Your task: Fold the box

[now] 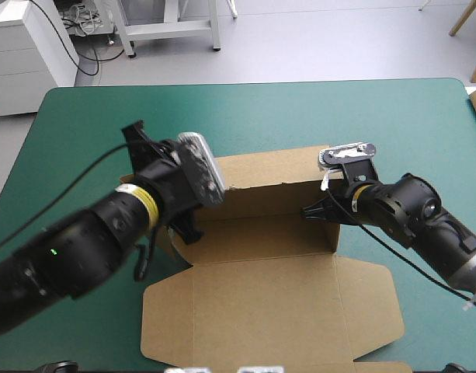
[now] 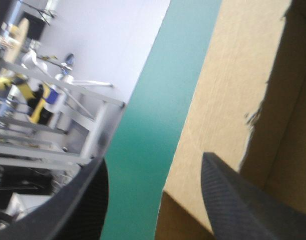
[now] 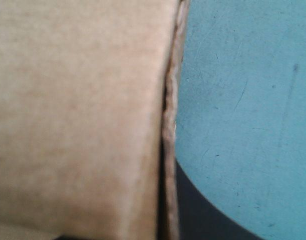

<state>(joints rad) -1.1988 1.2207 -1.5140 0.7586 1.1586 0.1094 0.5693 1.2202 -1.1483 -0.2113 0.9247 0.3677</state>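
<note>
The box [image 1: 261,233] sits in the middle of the teal-green cover [image 1: 300,116] as a half-made tray, open toward the robot. Its far wall [image 1: 272,167] stands raised, and its lid [image 1: 269,311] lies flat, reaching toward the table's near edge. The long axis runs left to right, parallel to that near edge, and the lid points back at the robot.

Your right gripper [image 1: 314,210] is at the tray's right end wall. In its wrist view the board's edge runs up the middle with one black finger [image 3: 202,215] tight beside it. The other finger is hidden behind the board, so the gripper looks clamped on that wall, but take that as likely rather than certain.

Your left gripper [image 1: 183,229] is at the left end, spread wide and holding nothing. The corner of the board lies ahead of and below its fingers [image 2: 242,200].

Mind the ragged edge [image 2: 255,112] in the board ahead of the left gripper. A finger dragged along it could catch there and tear the board further. If the right clamp lets go before the left end is secured, the raised walls may spring back down. A one-sided push could also skate the whole sheet across the cover.
</note>
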